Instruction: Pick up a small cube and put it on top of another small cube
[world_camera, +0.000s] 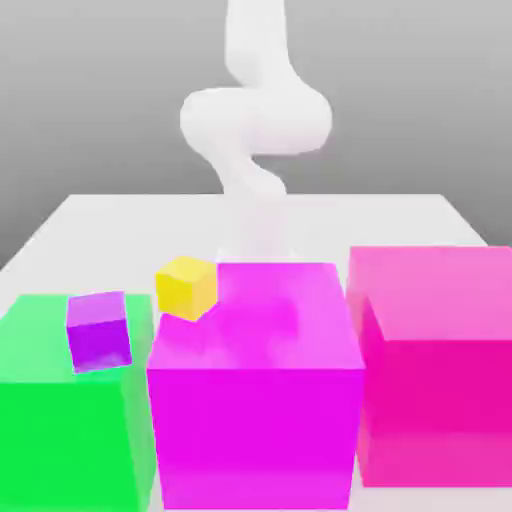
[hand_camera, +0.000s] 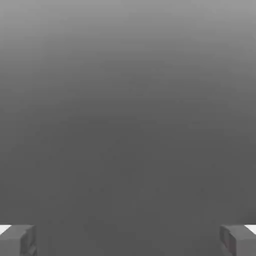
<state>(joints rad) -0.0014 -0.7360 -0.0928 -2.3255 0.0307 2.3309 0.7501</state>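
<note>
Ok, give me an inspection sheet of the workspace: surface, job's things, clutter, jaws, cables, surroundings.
Surface: pale table, big blocks standing at its near side.
Job's things: small purple cube on the big green block; small yellow cube at the big magenta block, by its upper left corner in the exterior view; not stacked on each other.
Clutter: besides those two blocks, a big pink block at the exterior view's right.
Jaws: wide apart in the hand view, nothing between them.
Cables: nothing seen.
Surroundings: white arm behind the blocks, plain grey backdrop.
</note>
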